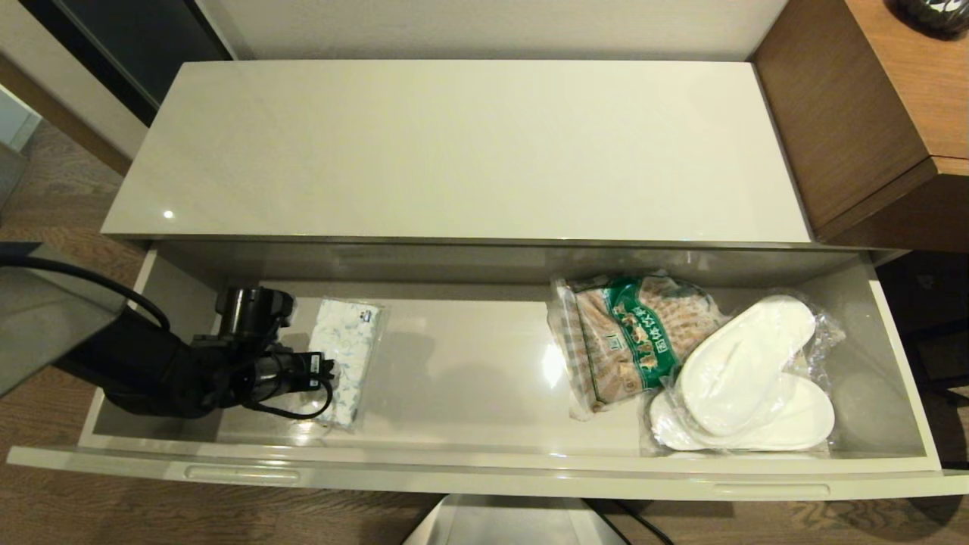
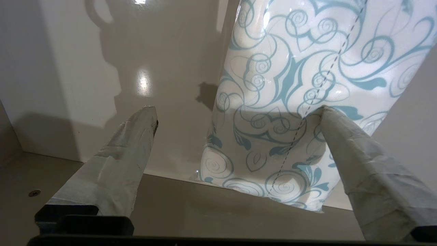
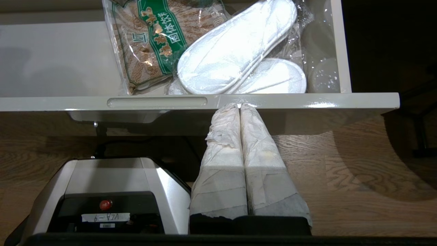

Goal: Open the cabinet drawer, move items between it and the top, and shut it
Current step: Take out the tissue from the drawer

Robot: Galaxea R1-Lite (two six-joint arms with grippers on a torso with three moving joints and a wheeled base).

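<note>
drawer (image 1: 484, 473): pulled fully out below the top (image 1: 454, 151); top bare, so the first transfer looks not yet done.
snack bag (image 1: 628, 341): right part of drawer, partly under the slippers (image 1: 746, 378); not the target, leave both.
left arm: reaches into the drawer's left end from the robot's left.
left gripper (image 1: 322, 369): jaws spread wide, nothing held; wrist view shows one finger (image 2: 355, 160) over the pack, the other finger (image 2: 126, 150) over bare drawer floor beside it.
right gripper (image 3: 240, 107): parked outside, just in front of the drawer front, fingers pressed together, empty.
pack (image 1: 346, 356): lies flat on drawer floor, left part, near the left wall, well apart from snack bag.
pack axis: long axis runs front to back of the drawer, slightly slanted; one short end toward the front rim, the other toward the back wall.
step: grasp pack to lift it onto the top.
how to do it well: straddle is off-centre; shift sideways so both fingers bracket the narrow width, across the long axis, near mid-length, then lower and close. Soft wrap may crumple or slip; lift clear of the rim.
</note>
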